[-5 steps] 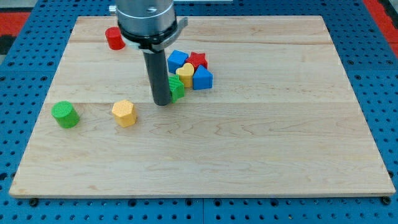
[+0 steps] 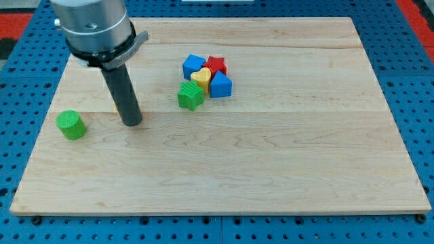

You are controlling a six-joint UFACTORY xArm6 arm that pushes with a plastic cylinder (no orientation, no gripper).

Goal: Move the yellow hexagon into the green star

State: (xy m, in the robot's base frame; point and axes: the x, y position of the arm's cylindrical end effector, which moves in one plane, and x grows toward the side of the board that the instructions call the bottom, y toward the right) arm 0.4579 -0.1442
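I am resting my tip (image 2: 132, 124) between the green cylinder block (image 2: 70, 125) and the green star block (image 2: 190, 96), where the rod is hiding the yellow hexagon, so I cannot place it. No jaws exist here; the rod is holding nothing.

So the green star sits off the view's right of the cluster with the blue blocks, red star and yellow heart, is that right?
Not quite. The camera view shows the green star at the view's lower left of that cluster, not its right, next to the yellow heart. The rest holds: the cluster has the blue blocks, the red star and that heart.
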